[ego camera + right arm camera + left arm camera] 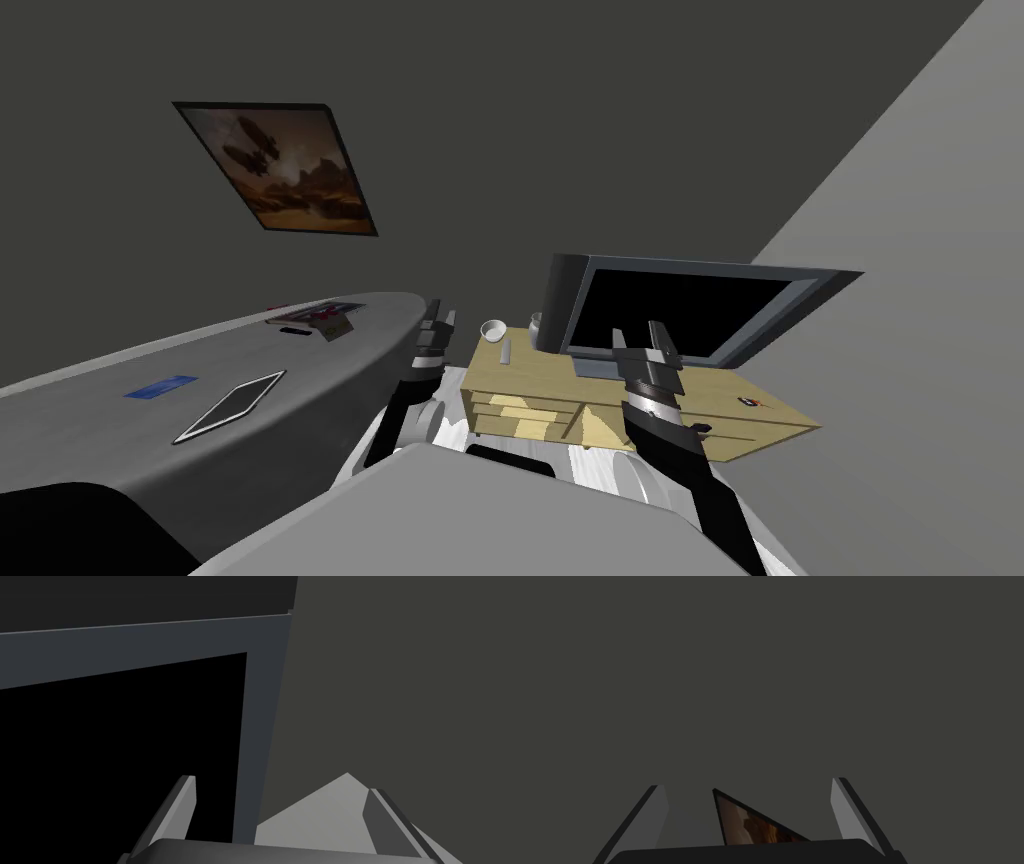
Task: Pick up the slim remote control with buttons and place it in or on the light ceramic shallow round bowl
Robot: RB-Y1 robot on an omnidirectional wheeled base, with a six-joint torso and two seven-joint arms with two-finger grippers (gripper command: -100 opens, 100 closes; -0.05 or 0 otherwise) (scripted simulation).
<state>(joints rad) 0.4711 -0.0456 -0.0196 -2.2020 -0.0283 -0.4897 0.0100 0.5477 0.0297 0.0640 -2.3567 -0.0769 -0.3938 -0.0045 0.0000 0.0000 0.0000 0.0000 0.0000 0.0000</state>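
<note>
Head view shows the slim grey remote (506, 351) lying on the wooden cabinet (556, 385) near its left end, just beside the white bowl (493, 329) at the far left corner, not in it. Nothing is picked up yet, so I judge the grasp and carry remain. My left gripper (441, 312) hangs spread and empty off the cabinet's left edge. My right gripper (637, 330), also spread and empty, faces the television (680, 315).
</note>
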